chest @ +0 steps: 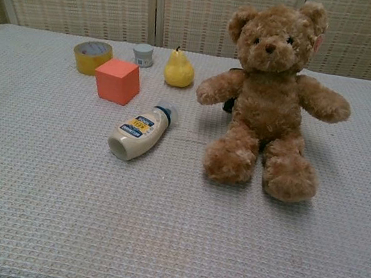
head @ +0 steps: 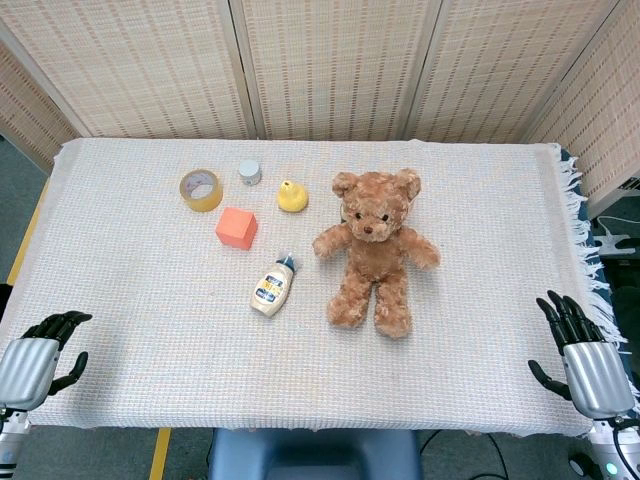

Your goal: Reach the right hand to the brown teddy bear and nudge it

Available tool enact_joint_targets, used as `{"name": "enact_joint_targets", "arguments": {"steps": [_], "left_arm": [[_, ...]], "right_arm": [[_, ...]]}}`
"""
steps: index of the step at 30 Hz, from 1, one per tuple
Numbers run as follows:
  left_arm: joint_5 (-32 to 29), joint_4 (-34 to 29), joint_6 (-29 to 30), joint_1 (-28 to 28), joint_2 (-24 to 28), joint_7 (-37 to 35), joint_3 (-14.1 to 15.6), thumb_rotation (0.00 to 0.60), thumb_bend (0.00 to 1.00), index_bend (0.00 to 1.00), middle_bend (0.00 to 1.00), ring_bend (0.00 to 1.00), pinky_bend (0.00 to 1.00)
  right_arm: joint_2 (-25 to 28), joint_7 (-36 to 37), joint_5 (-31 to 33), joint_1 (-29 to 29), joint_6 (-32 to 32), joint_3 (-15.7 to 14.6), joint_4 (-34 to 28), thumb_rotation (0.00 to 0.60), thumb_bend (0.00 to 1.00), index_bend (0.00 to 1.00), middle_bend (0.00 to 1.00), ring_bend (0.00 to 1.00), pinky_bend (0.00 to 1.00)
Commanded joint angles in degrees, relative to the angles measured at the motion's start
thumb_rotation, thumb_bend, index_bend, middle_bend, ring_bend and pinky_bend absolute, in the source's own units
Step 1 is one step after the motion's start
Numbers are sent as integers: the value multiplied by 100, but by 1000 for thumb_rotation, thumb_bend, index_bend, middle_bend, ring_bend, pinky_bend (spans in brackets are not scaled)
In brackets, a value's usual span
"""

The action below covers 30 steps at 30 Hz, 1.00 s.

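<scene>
The brown teddy bear point(head: 375, 250) sits upright a little right of centre in the head view, facing the near edge of the table point(head: 480, 400), legs stretched toward the camera and arms spread; in the chest view it fills the upper right of the frame, with something dark half hidden behind its side that cannot be made out. The right hand point(head: 583, 358) rests at the lower right corner of the head view, at the table's near edge and well apart from the bear; its fingers point(head: 565, 312) are extended and slightly apart, pointing up the frame, and it holds nothing. The left hand point(head: 40, 355) lies at the lower left corner, fingers loosely curled forward but apart, also empty; neither hand shows in the chest view.

Left of the bear lie a cream squeeze bottle point(head: 272, 288) on its side, an orange cube point(head: 236, 228), a yellow pear-shaped toy point(head: 292, 196), a roll of tape point(head: 201, 190) and a small grey-lidded jar point(head: 249, 173).

By the look of it the task stands at its very start: the reach has not begun. The next move would call for the right hand to travel up and leftward across the cloth toward the bear's nearer leg or side; the touch should be light, since a soft, upright toy may topple rather than slide; the bottle lies on the bear's far side, so a push that way should be short.
</scene>
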Motion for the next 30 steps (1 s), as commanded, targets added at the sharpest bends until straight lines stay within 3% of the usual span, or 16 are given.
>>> {"name": "enact_joint_targets", "arguments": {"steps": [1,12,18,22,30], "left_arm": [[-2,-12,-3,-2,-1,-15,0,600,424,231,216,210,372],[6,24,-3,-4,2,-64,-3,600,425,231,216,209,372],[6,15,-17,-5,28,-182,2,600,425,231,217,210,373],[76,27,19,-4,35,-220,14,600,425,232,218,210,373],[11,28,-88,-43,33,-202,9,600,425,235,221,213,374]], "right_arm": [[2,9,8,8,-36,-7,2,600,138,0,2,0,223],[-168,-4,149,118,-73,196,64,600,137,0,12,0,223],[-725,69,233,300,39,513,609,600,137,57,122,12,232],[-1169,182,255,569,15,769,1251,600,138,129,205,80,260],[-1732,59,224,1181,-208,1110,2084,600,137,136,229,94,262]]}}
